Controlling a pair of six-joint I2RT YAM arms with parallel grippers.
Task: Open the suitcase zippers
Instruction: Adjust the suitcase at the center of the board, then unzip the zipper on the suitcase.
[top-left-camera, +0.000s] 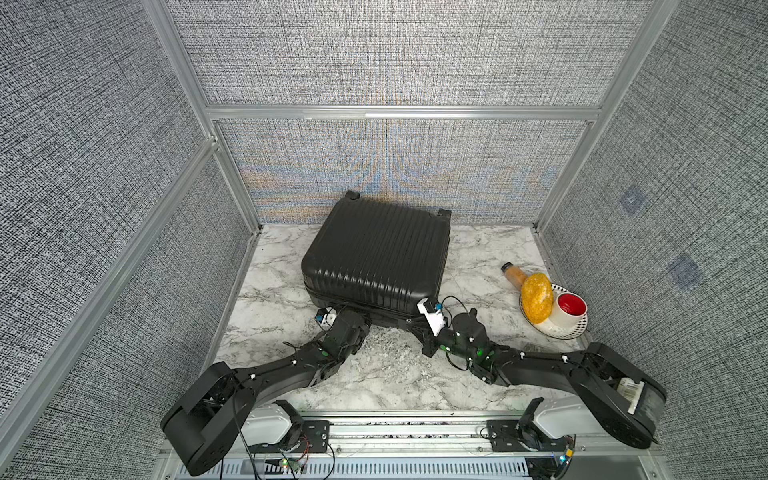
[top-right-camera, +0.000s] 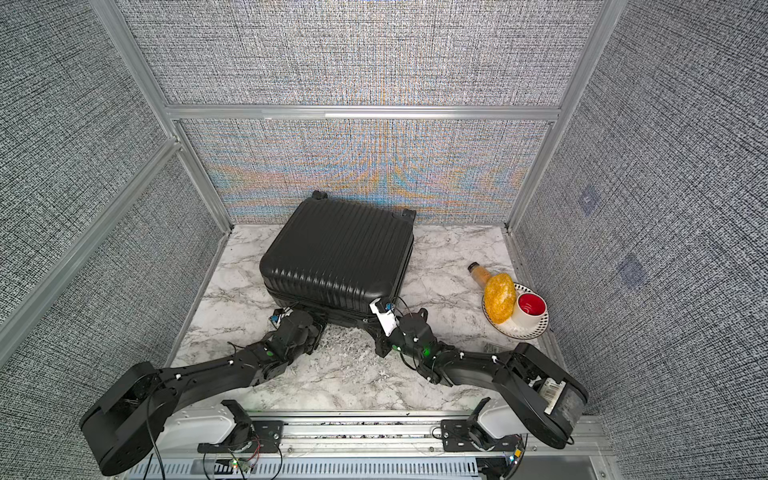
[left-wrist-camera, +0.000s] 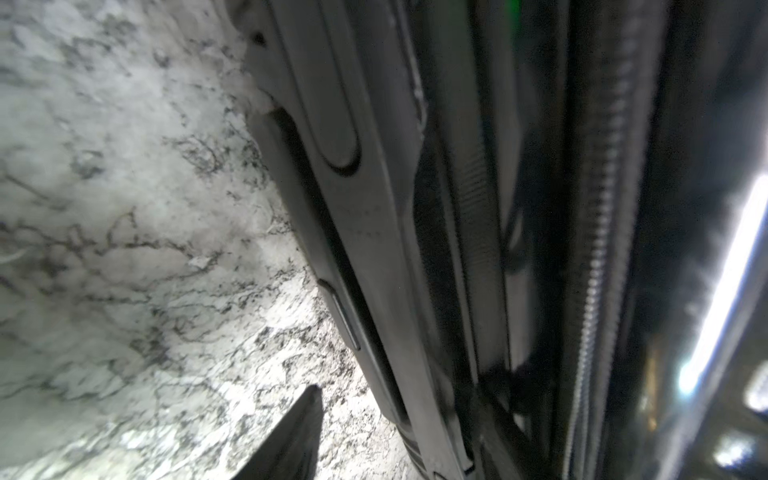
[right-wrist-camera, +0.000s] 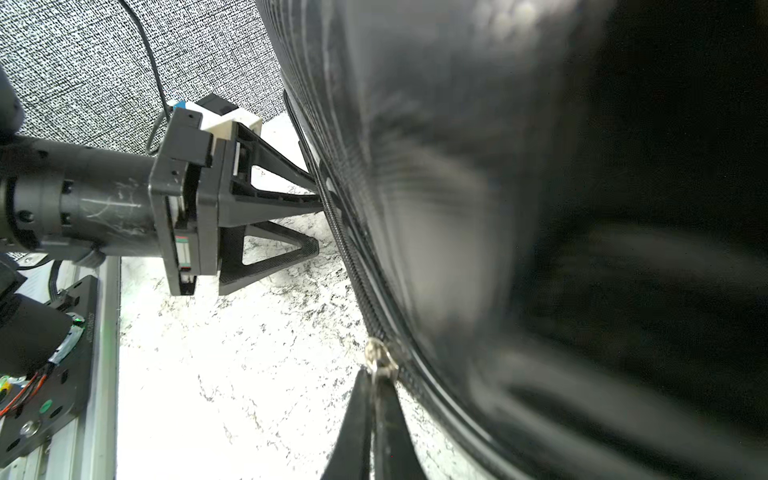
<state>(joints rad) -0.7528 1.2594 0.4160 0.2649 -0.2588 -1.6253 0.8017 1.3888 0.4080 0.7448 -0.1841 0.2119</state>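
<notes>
Black ribbed suitcase (top-left-camera: 374, 257), right end effector (right-wrist-camera: 376, 376) pinching zipper pull (right-wrist-camera: 380, 356)

No legible text, brand or number, white striped patch (top-right-camera: 550, 392) on right arm (top-right-camera: 478, 365), well behind right gripper (right-wrist-camera: 377, 376), unreadable

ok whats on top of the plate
A yellow lumpy object and a white cup, red inside, sit on the plate. The plate's middle beneath them is hidden.

Glare is bleaching the tabletop (right-wrist-camera: 228, 395) beside the right gripper (right-wrist-camera: 376, 378), the zipper pull (right-wrist-camera: 379, 356) is glinting at its tips, and the suitcase (right-wrist-camera: 457, 166) beyond is smearing into blur.
</notes>
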